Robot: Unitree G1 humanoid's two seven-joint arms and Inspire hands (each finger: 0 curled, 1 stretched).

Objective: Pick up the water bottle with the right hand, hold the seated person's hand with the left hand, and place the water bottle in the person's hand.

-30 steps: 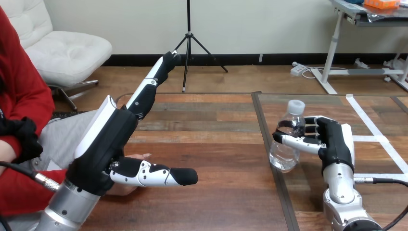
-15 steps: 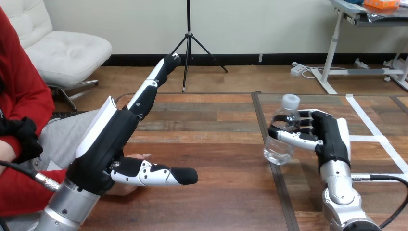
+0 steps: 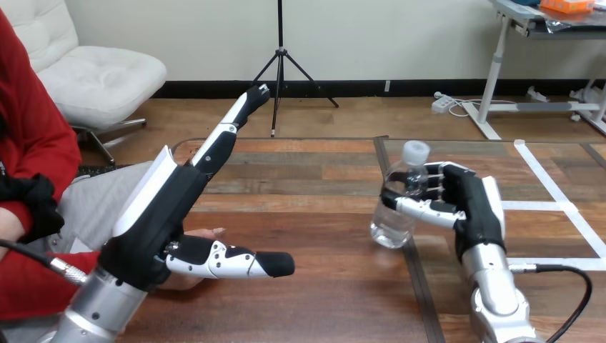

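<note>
The right hand [image 3: 477,211] gripped the clear water bottle [image 3: 394,218], fingers and thumb curled round it, near the middle of the tabletop [image 3: 321,207]. The left hand [image 3: 161,218] was open, fingers straight, over the person's hand [image 3: 209,234]

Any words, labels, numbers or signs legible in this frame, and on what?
No text can be read.
The water bottle in the right hand shows no legible label.
The left hand and the table bear no print.
</note>
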